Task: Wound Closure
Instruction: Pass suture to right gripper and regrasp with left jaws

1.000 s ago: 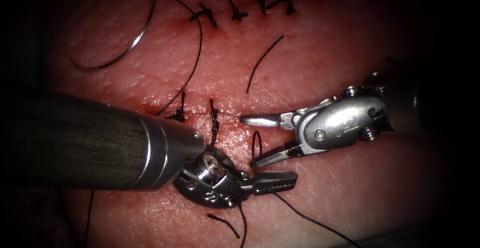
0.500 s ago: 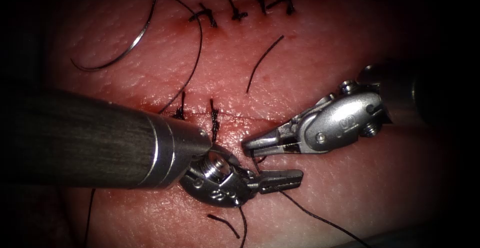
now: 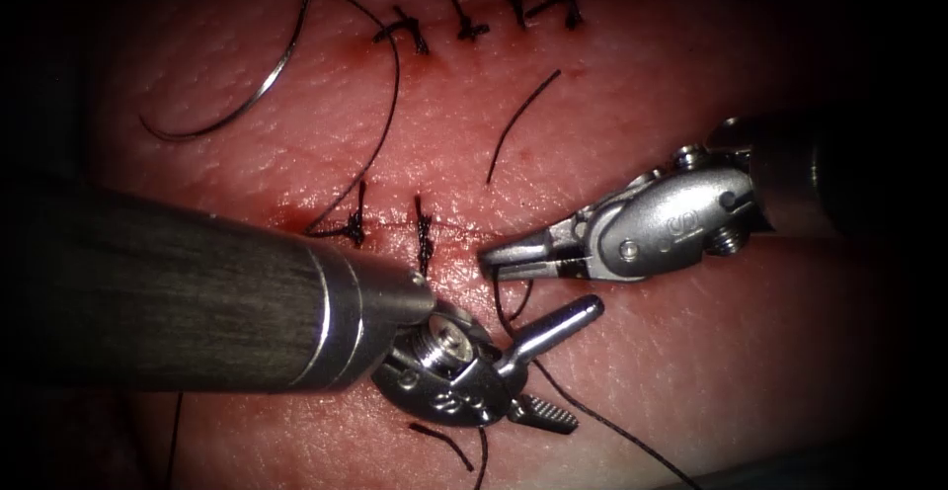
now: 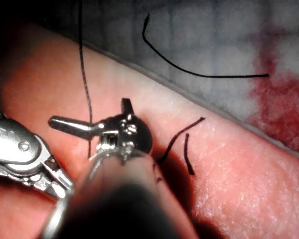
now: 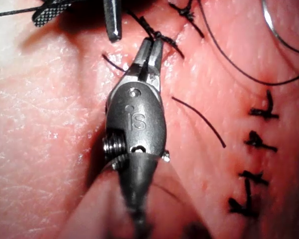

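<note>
The curved needle (image 3: 232, 105) lies free on the tissue (image 3: 691, 371) at the upper left, out of the tissue and held by neither tool. Its thread (image 3: 390, 105) runs down to the stitches (image 3: 423, 238) on the cut (image 3: 390, 225). My right tool (image 3: 491, 256) has its jaws shut on a short loop of thread (image 3: 506, 302) just right of those stitches; its closed jaws (image 5: 152, 46) meet the thread at a stitch. My left tool (image 3: 573, 360) sits just below with its jaws wide open and holds nothing; the open jaws (image 4: 97, 115) straddle the thread (image 4: 84, 74).
A row of finished stitches (image 3: 474, 18) crosses the top of the tissue. Cut ends of thread lie loose: one (image 3: 523, 124) above the right tool, one (image 3: 439, 441) below the left tool. A strand (image 3: 622, 436) trails to the lower right. Red fluid (image 3: 296, 215) marks the cut.
The right jaws came down and shut on the thread loop, then rose slightly. The left jaws, shut on the thread before, have opened and let it go.
</note>
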